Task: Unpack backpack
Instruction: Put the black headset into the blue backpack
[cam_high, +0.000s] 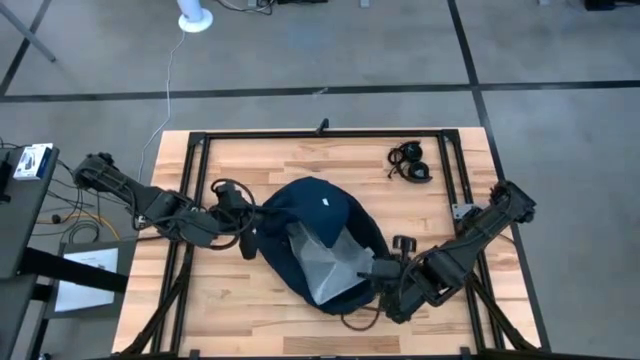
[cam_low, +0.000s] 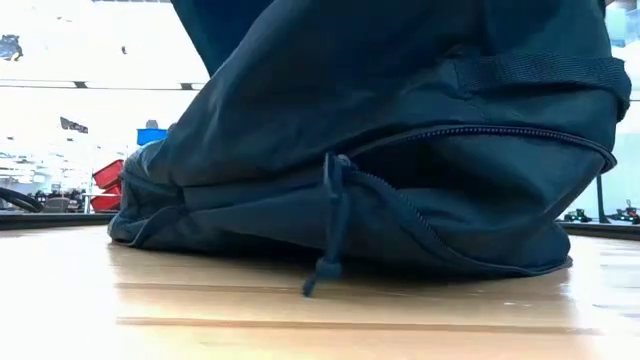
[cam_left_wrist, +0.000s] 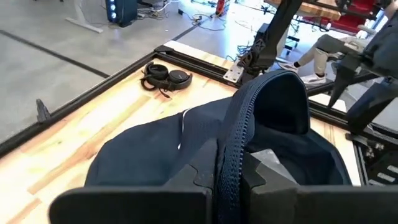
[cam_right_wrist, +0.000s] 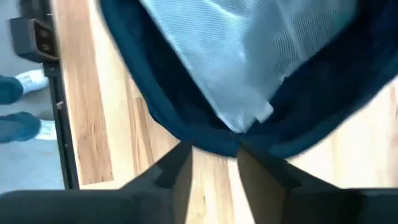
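Observation:
The dark navy backpack (cam_high: 320, 235) lies mid-table on its side and fills the low view (cam_low: 400, 130). Its zipped opening gapes upward, and a pale grey crinkled sheet or bag (cam_high: 325, 255) shows inside. My left gripper (cam_high: 250, 232) is at the backpack's left end, shut on the opening's edge. My right gripper (cam_high: 385, 278) is at the near right side, its fingers open at the rim there. A zip-pull cord (cam_low: 330, 235) hangs down to the tabletop. My left gripper pinches the zippered edge of the opening (cam_left_wrist: 229, 163) between its two fingers, coming level from the table's left. The zip band runs along the fingers and rises ahead of them into a raised arch, while the backpack's body stays on the table. My right gripper has the navy rim of the opening (cam_right_wrist: 214, 144) at its fingertips, coming from the table's near right side. Only the rim's fold sits between the tips, with wood showing in the gap behind it. The pale sheet (cam_right_wrist: 249, 56) lies just beyond the rim.
Black headphones (cam_high: 410, 163) lie at the far right of the table. A black metal frame (cam_high: 330, 133) runs along the table's edges. A dark strap loop (cam_high: 355, 320) trails toward the near edge. Bare wood lies at far left and near left.

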